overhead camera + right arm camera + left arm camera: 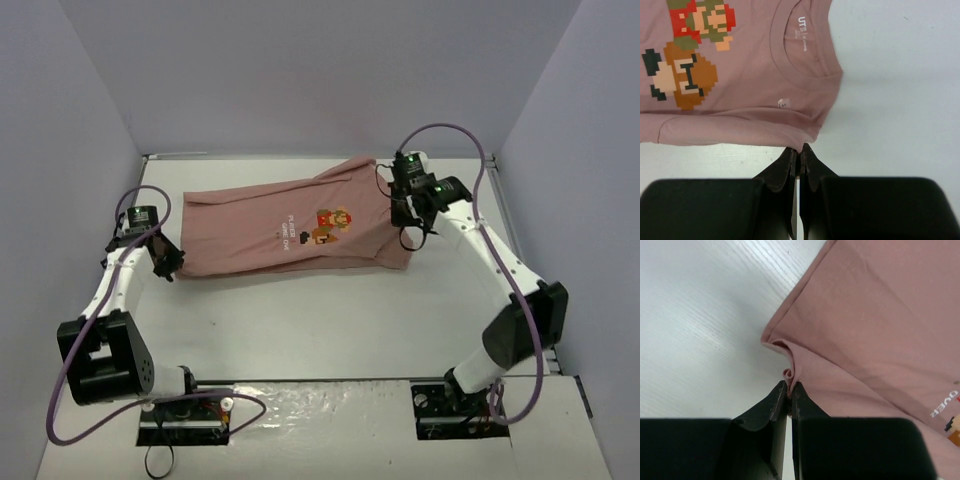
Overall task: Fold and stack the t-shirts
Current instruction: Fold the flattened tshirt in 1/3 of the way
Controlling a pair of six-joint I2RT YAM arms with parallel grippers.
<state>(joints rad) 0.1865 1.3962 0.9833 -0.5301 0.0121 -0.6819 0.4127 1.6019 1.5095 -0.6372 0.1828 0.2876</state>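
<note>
On the white table, the dusty-pink t-shirt lies spread lengthwise across the far half, stretched between the 2 arms. Its collar is toward the right and its hem toward the left. Its chest graphic faces up, with small white lettering just beside it on the left.

The left gripper sits at the shirt's near-left corner. The left wrist view shows its fingertips squeezed together on a small pucker of pink cloth at the hem's edge.

The right gripper is at the shirt's right end, beside the collar. Its fingertips are also pressed tight where they meet the shoulder edge, and a sliver of fabric seems nipped between them. A small white size tag shows below the neckline, and a folded band of cloth runs along the edge nearest this gripper.
</note>
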